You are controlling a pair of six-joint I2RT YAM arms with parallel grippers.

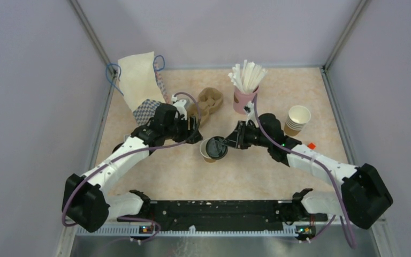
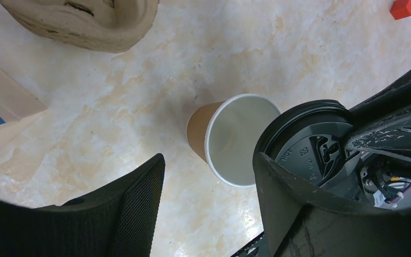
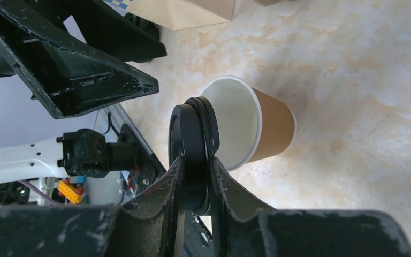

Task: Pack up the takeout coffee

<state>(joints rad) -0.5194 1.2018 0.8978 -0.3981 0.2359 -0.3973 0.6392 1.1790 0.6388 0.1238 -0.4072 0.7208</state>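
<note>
Takeout coffee cup (image 3: 272, 128) brown, white inside; black lid (image 3: 193, 140) off.

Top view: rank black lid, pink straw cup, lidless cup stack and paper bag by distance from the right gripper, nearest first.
1. black lid: clamped in the right gripper.
2. pink straw cup: just beyond, toward the back.
3. cup stack: right side.
4. paper bag: back left corner.

The beige marbled table (image 1: 182, 171) carries a paper bag (image 1: 138, 80) upper left, pulp carrier (image 1: 210, 101), straw cup (image 1: 243, 99), cup stack (image 1: 297, 120) right, open cup (image 1: 205, 155) centre.
</note>
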